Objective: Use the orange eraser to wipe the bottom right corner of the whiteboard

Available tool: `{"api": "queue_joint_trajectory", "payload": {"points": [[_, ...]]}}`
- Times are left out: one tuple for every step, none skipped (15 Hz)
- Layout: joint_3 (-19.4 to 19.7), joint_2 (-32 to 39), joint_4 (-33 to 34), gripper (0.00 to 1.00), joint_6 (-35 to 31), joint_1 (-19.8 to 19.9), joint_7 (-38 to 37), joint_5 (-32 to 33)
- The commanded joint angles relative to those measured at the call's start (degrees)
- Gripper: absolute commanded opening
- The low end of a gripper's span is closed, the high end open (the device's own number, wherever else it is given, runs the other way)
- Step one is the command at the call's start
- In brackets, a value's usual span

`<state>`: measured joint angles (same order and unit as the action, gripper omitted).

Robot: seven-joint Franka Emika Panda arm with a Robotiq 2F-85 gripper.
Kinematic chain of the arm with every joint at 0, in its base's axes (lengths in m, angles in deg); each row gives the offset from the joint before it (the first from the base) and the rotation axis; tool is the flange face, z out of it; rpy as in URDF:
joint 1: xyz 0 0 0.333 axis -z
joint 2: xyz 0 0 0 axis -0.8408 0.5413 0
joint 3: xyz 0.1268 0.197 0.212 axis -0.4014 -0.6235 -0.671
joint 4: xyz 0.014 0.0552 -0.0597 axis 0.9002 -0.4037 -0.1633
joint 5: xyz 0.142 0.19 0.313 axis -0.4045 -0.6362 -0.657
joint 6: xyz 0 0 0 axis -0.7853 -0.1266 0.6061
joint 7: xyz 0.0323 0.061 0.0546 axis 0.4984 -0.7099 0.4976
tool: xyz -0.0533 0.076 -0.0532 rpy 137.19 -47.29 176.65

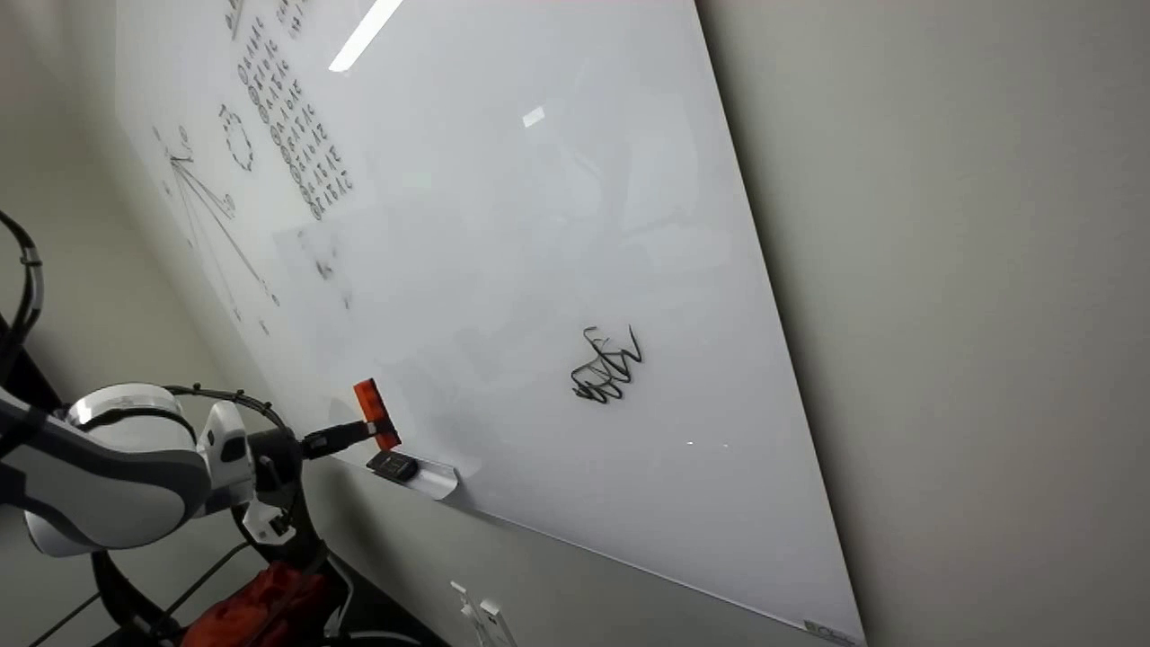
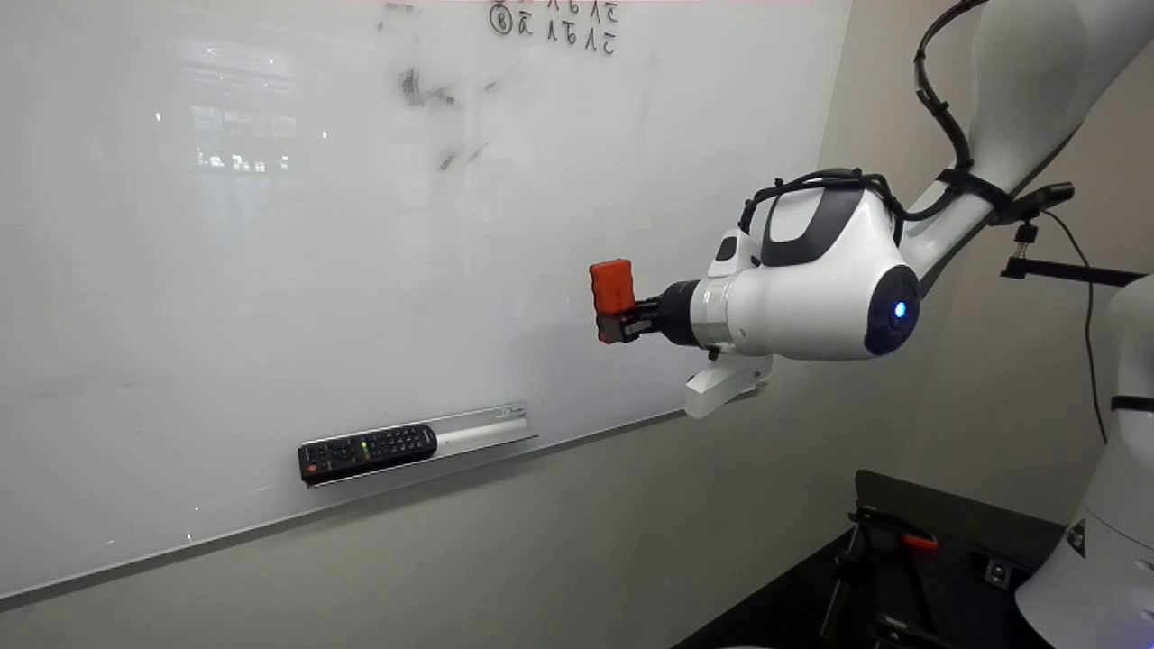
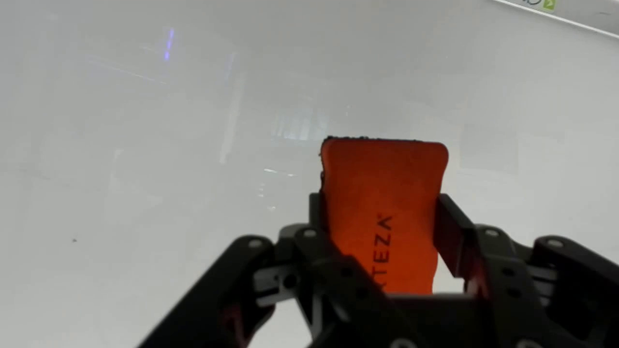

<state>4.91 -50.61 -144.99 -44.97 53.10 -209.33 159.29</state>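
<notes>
One orange-red rect. eraser [image 2: 613, 287] sits clamped in the black two-finger hand [image 3: 382, 222], nr. the lg. glossy whiteboard [image 1: 503, 225]; black looping scribble [image 1: 602, 373] on it, to eraser's right.

Whiteboard [image 1: 503, 243] cut off, eraser [image 3: 387, 203] partly hidden

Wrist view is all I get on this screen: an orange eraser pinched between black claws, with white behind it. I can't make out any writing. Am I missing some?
Observer: Yes, an exterior view shows a black scribble toward the bottom right corner of the whiteboard.
Visitor: Oh! Am I right on top of it?
Observer: No, in an exterior view the orange eraser is well to the left of it.
Visitor: Is anything else sitting nearby?
Observer: A black remote control rests on the pen tray, in both exterior views.
</notes>
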Motion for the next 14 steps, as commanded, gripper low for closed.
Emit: {"api": "queue_joint_trajectory", "payload": {"points": [[2.70,-6.60,-6.31,0.30,-0.06,0.18,-0.46,0.52],[3.60,-7.53,-7.47,0.30,0.11,0.37,-0.58,1.26],[4.83,-8.48,-8.65,0.30,-0.31,0.78,-0.70,2.43],[5.97,-9.44,-9.74,0.30,-0.32,1.09,-0.76,3.47],[7.36,-10.24,-10.62,0.30,-0.78,1.53,-1.10,4.76],[8.56,-11.00,-11.41,0.30,-1.05,1.90,-1.19,6.24],[9.84,-11.79,-12.18,0.30,-1.49,2.40,-0.86,7.63],[11.07,-12.34,-12.79,0.30,-1.71,2.89,-0.60,9.29],[12.38,-13.17,-13.55,0.30,-2.22,3.50,0.15,11.02],[13.60,-13.77,-14.16,0.30,-2.62,4.07,0.40,12.83],[14.99,-14.41,-14.71,0.30,-3.53,4.83,0.77,15.01],[16.17,-13.59,-13.65,0.30,-4.19,5.40,1.21,16.42],[17.31,-13.28,-13.03,0.30,-4.89,5.99,1.49,17.57],[17.85,-13.26,-13.03,0.30,-4.08,6.32,1.63,16.63]]}}
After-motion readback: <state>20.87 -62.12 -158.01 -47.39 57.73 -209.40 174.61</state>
